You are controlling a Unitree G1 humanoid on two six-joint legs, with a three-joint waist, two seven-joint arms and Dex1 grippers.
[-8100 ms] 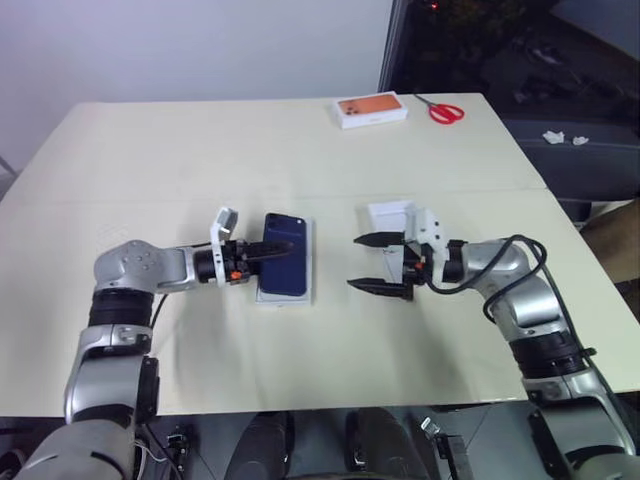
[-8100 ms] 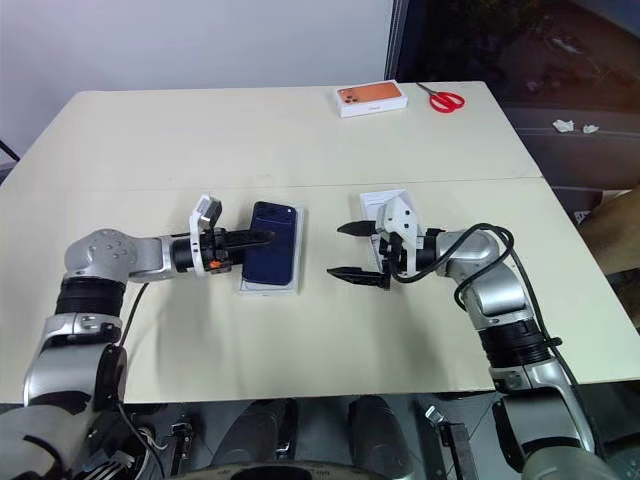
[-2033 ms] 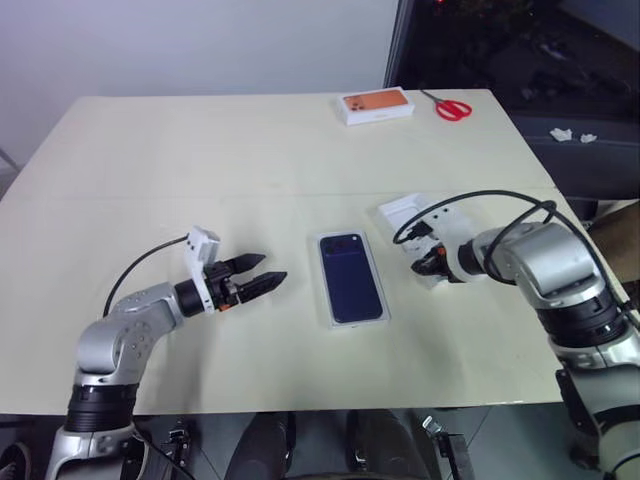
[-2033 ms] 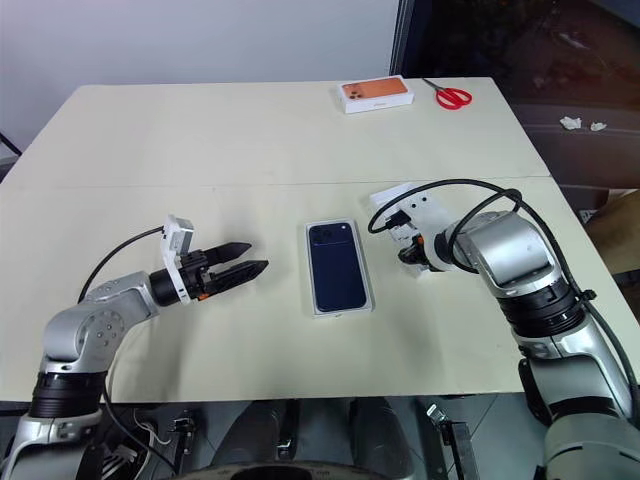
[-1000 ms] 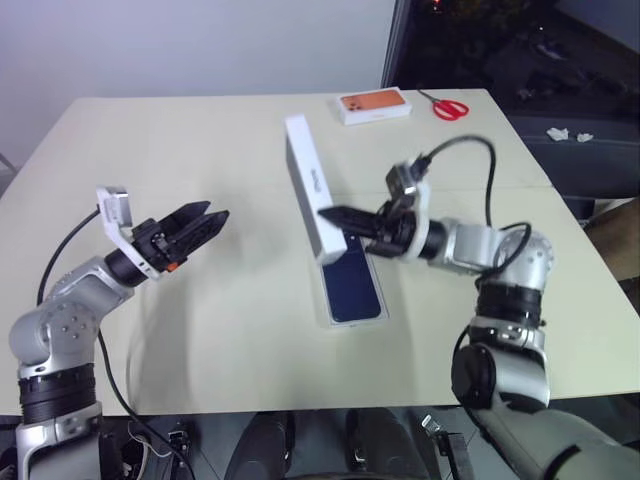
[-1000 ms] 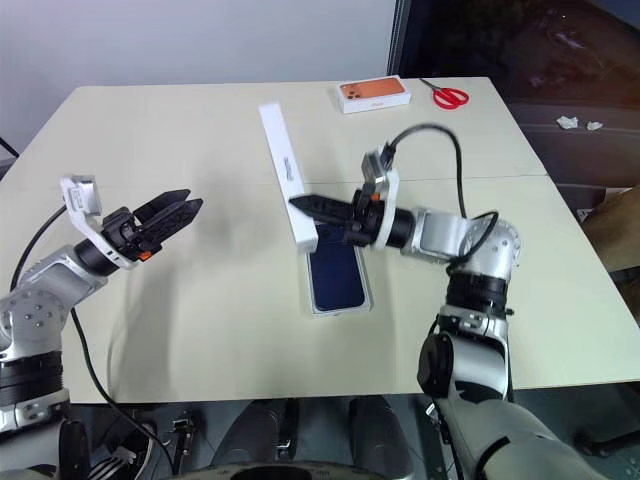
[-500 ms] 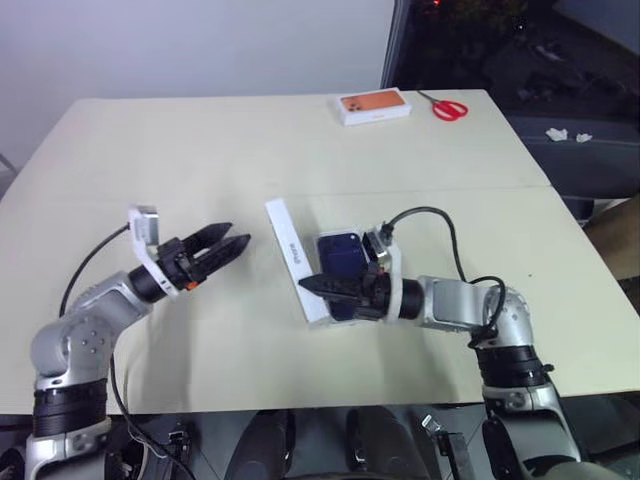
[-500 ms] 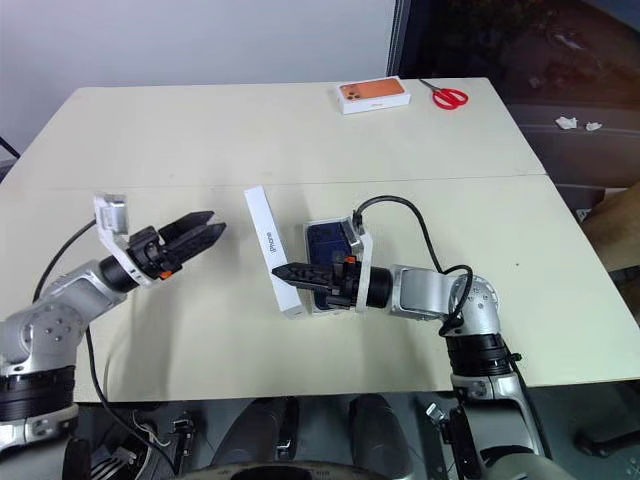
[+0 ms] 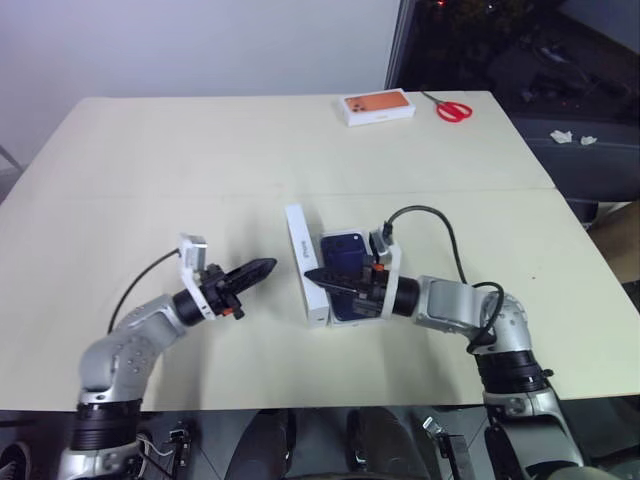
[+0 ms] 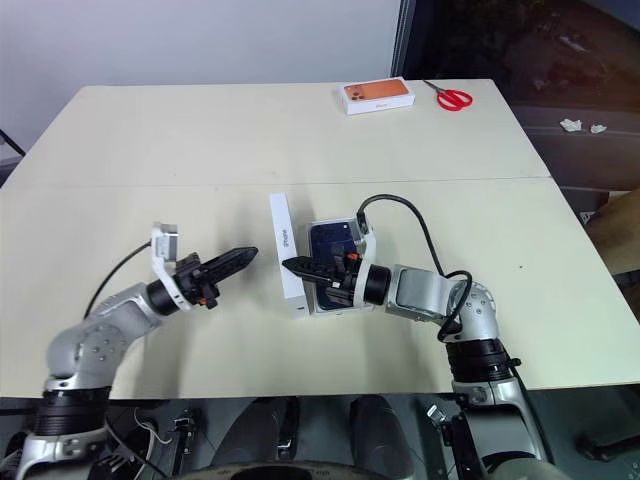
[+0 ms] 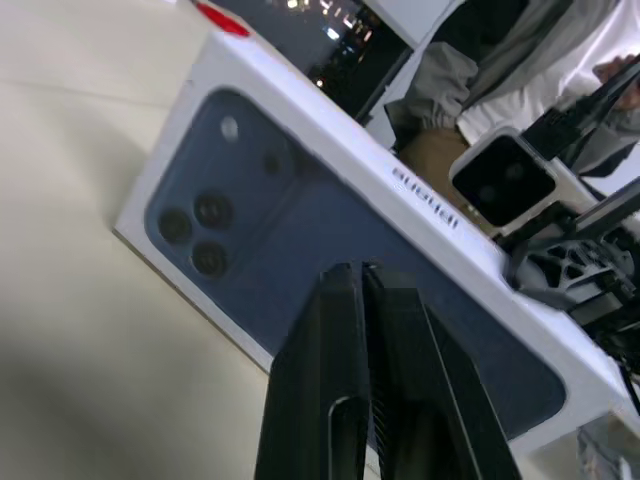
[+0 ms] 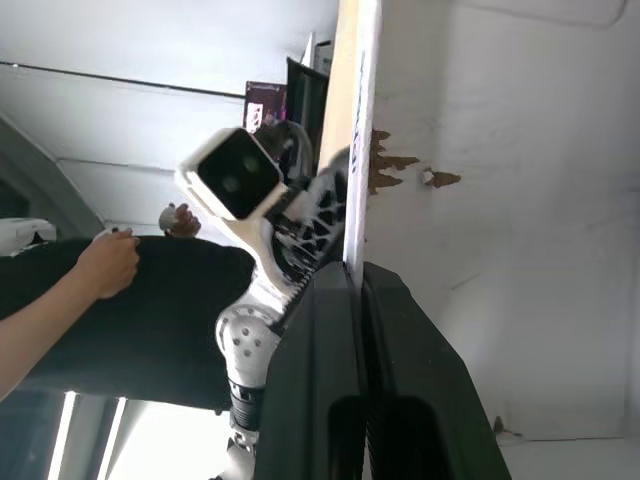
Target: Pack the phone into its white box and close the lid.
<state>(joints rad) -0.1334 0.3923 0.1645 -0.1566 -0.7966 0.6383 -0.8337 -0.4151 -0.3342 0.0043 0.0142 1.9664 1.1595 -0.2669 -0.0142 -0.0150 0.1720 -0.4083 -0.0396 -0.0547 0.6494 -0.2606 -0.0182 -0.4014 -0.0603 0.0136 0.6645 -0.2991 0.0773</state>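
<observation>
The lid (image 9: 300,262) stands on its long edge along the left side of the white box (image 9: 357,319). Its printed phone picture faces my left gripper. The dark navy phone (image 9: 345,250) lies in the box, partly hidden behind my right hand. My right gripper (image 9: 312,274) reaches across the phone and is shut on the lid's wall; the right wrist view shows the lid's plain white inside (image 12: 480,200). My left gripper (image 9: 268,265) is shut and empty. It points at the lid's printed face (image 11: 330,230) from a short gap away.
A white box with an orange top (image 9: 379,108) and red scissors (image 9: 447,108) lie at the table's far edge. A person stands beyond the table, a hand (image 12: 110,265) showing in the right wrist view. Bare tabletop surrounds the box.
The lid has swung nearer upright and shifted right, against the box's side. My left gripper has shut and moved right and down towards the lid.
</observation>
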